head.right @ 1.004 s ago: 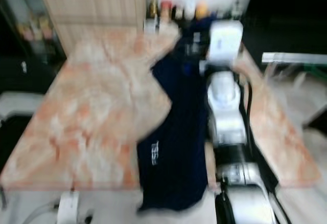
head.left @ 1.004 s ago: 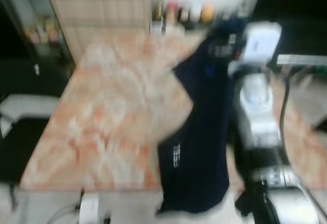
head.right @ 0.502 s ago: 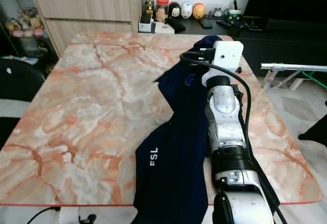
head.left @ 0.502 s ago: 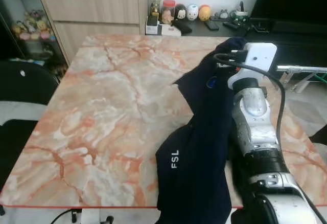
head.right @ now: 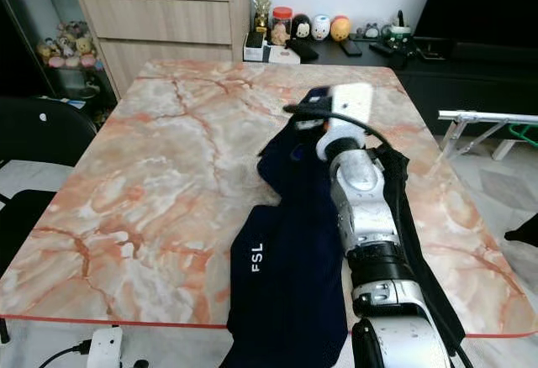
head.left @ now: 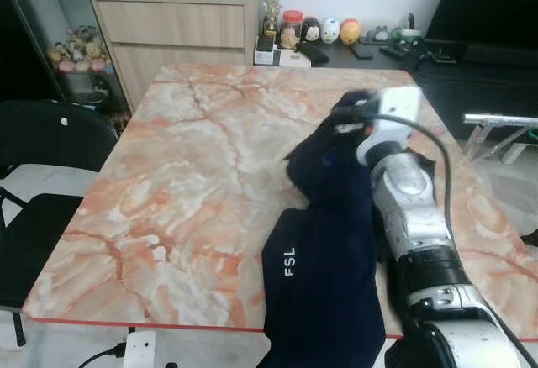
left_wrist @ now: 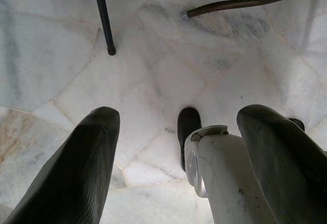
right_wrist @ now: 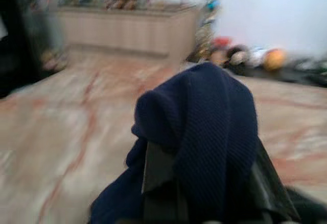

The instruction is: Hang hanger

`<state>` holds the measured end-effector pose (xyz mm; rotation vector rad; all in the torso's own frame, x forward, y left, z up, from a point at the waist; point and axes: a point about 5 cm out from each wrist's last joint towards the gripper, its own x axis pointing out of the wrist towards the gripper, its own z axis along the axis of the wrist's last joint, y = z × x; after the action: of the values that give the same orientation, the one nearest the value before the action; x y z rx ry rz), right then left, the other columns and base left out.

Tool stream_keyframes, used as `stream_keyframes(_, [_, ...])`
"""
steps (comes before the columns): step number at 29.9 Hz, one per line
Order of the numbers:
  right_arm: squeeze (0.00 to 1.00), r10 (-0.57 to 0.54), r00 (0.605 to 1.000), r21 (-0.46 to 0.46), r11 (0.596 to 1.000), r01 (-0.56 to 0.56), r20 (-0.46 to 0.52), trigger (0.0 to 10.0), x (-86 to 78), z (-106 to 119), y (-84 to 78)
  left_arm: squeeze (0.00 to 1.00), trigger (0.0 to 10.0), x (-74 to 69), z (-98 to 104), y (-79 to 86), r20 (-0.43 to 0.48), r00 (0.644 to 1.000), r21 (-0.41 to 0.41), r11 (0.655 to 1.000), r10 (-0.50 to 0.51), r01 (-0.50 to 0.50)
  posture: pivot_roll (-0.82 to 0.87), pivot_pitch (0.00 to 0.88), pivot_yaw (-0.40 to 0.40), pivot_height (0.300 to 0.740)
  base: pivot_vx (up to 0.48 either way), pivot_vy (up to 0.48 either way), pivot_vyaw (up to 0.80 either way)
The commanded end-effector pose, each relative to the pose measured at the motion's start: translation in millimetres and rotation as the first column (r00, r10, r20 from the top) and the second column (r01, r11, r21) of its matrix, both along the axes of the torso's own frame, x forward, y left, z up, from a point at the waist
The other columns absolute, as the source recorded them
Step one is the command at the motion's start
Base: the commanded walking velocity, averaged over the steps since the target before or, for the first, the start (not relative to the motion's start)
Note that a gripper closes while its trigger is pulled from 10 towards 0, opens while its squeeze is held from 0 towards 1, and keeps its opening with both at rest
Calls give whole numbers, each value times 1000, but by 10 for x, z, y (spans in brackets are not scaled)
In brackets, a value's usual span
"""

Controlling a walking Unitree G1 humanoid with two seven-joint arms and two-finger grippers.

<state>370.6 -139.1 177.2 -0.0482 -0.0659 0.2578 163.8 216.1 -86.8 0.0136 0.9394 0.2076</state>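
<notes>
Left gripper [left_wrist: 176, 147]: hangs low over the pale floor [left_wrist: 153, 70], jaws spread apart with nothing between them.
Left gripper's housing: below the near tabletop edge.
Garment [head.left: 324, 276]: dark navy, white "FSL" lettering; draped over the right arm, lower part trailing past the near edge of the tabletop [head.left: 185, 183].
Right gripper [right_wrist: 204, 183]: over the tabletop's right half, wrapped in the garment's upper folds; cannot tell how the jaws stand, nor any hanger under the cloth.
Chair [head.left: 42, 175]: black, beside the tabletop's left edge.
Rack [head.right: 483, 120]: metal bar off the right edge.
Jars and figures [head.right: 311, 28]: on the dark cabinet past the far edge.
</notes>
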Motion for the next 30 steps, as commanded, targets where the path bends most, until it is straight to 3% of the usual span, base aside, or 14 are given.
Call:
stream_keyframes(1, [0,7,1000,-18,1000,-7,-23,10000,-2,-8,-29,0,10000,-57,-29,-7,-27,1000,-12,1000,4,-4,3,0,-34,740,0,0,0])
stream_keyframes(4, [0,-25,998,-46,999,23,-50,10000,-13,-66,-79,0,10000,-65,-32,-1,-30,1000,-12,1000,5,-6,0,0,-34,740,0,0,0])
stream_keyframes(7, [0,-41,988,-32,999,36,-151,10000,-60,-253,-122,0,10000,-67,-33,-4,-32,999,-13,1000,2,-3,-1,0,-34,740,0,0,0])
stream_keyframes(12, [0,-45,974,-14,999,43,-222,10000,-147,-403,-144,0,10000,-64,-33,-7,-30,1000,-15,1000,3,-3,6,0,-38,740,0,0,0])
stream_keyframes(19, [0,-21,967,4,1000,23,-253,10000,-300,-456,-109,0,10000,-68,-35,-9,-32,999,-17,1000,3,-3,8,0,-42,740,0,0,0])
stream_keyframes(20, [875,-24,967,5,1000,26,-255,10000,-314,-452,-118,0,10000,-68,-35,-9,-32,999,-17,1000,3,-3,8,0,-42,740,0,0,0])
stream_keyframes(21, [875,-28,966,5,1000,30,-256,10000,-324,-448,-128,0,10000,-68,-35,-9,-33,999,-17,1000,2,-3,4,0,-44,740,0,0,0])
stream_keyframes(22, [1000,-38,965,-4,999,38,-258,10000,-336,-442,-142,0,10000,-69,-35,-10,-33,999,-17,1000,1,-2,2,0,-44,740,0,0,0])
stream_keyframes(30, [1000,-28,968,-58,998,13,-248,10000,-494,-377,-152,0,10000,-69,-38,-19,-34,999,-20,1000,-3,3,-2,0,-50,740,0,0,0])
